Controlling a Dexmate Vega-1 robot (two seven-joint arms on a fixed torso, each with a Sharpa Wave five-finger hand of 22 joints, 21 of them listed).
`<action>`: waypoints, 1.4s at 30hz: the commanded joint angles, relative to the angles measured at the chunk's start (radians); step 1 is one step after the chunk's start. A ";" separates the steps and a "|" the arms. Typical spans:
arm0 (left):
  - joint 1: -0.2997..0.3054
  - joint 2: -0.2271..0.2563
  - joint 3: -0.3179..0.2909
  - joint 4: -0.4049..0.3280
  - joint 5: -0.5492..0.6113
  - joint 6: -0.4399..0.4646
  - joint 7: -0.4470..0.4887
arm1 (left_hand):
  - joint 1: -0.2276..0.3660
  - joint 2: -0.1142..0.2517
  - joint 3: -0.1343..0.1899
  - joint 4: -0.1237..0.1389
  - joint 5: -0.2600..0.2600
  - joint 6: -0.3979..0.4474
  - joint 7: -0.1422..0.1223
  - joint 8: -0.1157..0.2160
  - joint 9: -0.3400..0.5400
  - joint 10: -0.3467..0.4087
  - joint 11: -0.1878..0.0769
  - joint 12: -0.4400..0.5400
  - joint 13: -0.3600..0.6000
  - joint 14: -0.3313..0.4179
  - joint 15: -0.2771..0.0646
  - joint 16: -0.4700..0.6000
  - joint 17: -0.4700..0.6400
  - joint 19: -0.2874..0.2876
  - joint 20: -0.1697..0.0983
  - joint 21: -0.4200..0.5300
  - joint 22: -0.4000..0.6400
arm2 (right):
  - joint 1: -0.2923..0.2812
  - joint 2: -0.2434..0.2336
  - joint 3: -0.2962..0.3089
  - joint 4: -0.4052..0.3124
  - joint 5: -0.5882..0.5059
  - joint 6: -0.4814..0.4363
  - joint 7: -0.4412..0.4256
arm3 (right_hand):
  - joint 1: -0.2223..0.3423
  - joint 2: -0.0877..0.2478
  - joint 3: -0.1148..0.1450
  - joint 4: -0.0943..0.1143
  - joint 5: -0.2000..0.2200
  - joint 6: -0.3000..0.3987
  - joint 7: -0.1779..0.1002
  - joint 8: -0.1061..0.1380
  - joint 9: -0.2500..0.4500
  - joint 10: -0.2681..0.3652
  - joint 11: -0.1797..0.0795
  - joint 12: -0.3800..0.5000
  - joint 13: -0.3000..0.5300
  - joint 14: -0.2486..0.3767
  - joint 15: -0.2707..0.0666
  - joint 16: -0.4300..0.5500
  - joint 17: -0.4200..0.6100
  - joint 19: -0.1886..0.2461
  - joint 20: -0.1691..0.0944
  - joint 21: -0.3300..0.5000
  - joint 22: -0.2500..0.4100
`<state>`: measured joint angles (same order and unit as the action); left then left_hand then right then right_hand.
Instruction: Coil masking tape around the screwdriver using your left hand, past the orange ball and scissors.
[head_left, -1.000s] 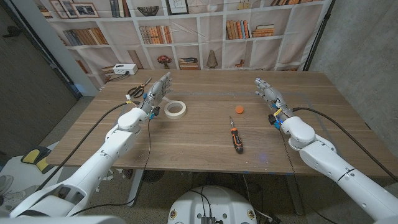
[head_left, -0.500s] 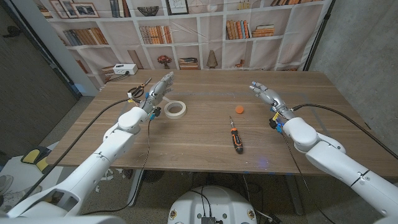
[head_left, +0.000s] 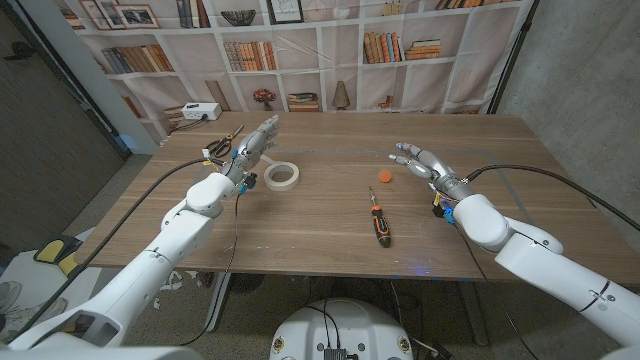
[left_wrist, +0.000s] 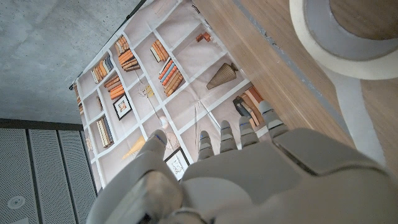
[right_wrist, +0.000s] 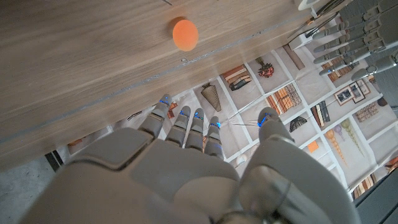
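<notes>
Wooden table (head_left: 330, 215) carries all task items; positions below are given relative to the masking tape (head_left: 282, 175), a cream-white roll lying flat on the left half of the surface.

Left hand (head_left: 255, 145): just beside the roll on its left, raised above the wood, fingers straight and slightly apart, holding nothing. In the left wrist view the left hand (left_wrist: 249, 168) shows the same extended fingers, with the masking tape (left_wrist: 348, 37) close past the fingertips.

Scissors (head_left: 222, 142): beyond the left hand from the roll, near the far-left table edge.

Orange ball (head_left: 385, 177): well apart from the roll, to its right, level with it.

Screwdriver (head_left: 379, 222): black-and-orange handle, to the right of the roll and nearer the robot, just on the near side of the ball, lying untouched.

Right hand (head_left: 422, 162): beyond the ball from the roll, fingers spread and extended toward the ball, empty. The right wrist view shows the right hand (right_wrist: 199, 155) with fingers apart and the orange ball (right_wrist: 185, 34) ahead of them.
</notes>
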<state>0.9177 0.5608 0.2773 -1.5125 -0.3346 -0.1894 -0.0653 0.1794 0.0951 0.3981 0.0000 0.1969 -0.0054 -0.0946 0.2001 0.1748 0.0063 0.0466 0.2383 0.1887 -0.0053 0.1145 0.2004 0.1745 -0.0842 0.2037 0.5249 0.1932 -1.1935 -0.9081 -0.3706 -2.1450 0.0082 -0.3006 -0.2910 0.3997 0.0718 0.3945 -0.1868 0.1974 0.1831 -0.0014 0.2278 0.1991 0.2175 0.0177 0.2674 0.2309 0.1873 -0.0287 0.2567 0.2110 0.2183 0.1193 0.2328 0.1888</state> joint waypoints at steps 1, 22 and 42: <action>0.011 0.000 -0.008 -0.010 -0.002 -0.004 -0.010 | -0.009 0.002 0.002 -0.001 0.004 -0.003 -0.006 -0.002 0.004 -0.003 0.002 -0.004 0.005 0.003 0.008 -0.003 0.005 -0.002 0.009 -0.001 0.004 | 0.009 -0.045 -0.057 -0.138 -0.180 -0.255 0.043 | 0.098 0.003 0.041 -0.004 -0.002 0.044 0.006 0.019 0.011 0.035 0.000 0.030 0.018 0.049 -0.012 0.016 0.014 0.028 -0.006 0.013 0.006; 0.045 0.009 -0.019 -0.057 0.004 0.011 0.002 | -0.011 0.000 0.001 -0.001 0.004 -0.007 -0.005 -0.007 0.004 -0.007 0.002 -0.008 0.006 0.001 0.009 -0.006 0.006 -0.002 0.010 -0.005 0.004 | 0.046 -0.103 -0.191 -0.294 -0.348 -0.544 0.177 | -0.045 -0.082 -0.059 0.079 0.011 0.055 -0.003 0.008 0.016 -0.009 0.011 0.033 0.040 0.018 0.004 0.018 0.067 0.023 0.006 0.010 0.011; 0.057 0.018 -0.031 -0.083 0.008 0.006 0.000 | -0.013 -0.001 0.000 0.000 0.004 -0.005 -0.006 -0.008 0.004 -0.007 0.003 -0.011 0.006 -0.003 0.012 -0.008 0.006 -0.003 0.010 -0.008 0.005 | 0.110 -0.152 -0.348 -0.375 -0.595 -0.655 0.379 | -0.107 -0.153 -0.119 0.089 0.027 0.088 -0.007 0.015 0.016 -0.009 0.006 0.030 0.044 0.000 0.001 0.014 0.079 0.009 0.004 0.004 0.011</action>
<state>0.9692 0.5758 0.2522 -1.5870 -0.3281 -0.1760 -0.0632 0.1754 0.0912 0.3981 0.0000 0.1969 -0.0093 -0.0983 0.1920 0.1746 0.0025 0.0504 0.2323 0.1934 -0.0106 0.1199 0.1937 0.1795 -0.0843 0.2035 0.5176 0.1930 -1.1231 -1.0434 -0.6352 -2.4853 -0.4555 -0.8966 -0.0307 0.2930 -0.0732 0.2810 -0.0995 0.2205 0.2614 -0.0091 0.2379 0.2117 0.2036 0.0267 0.3019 0.2720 0.1959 -0.0289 0.2709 0.2859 0.2316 0.1202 0.2387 0.1978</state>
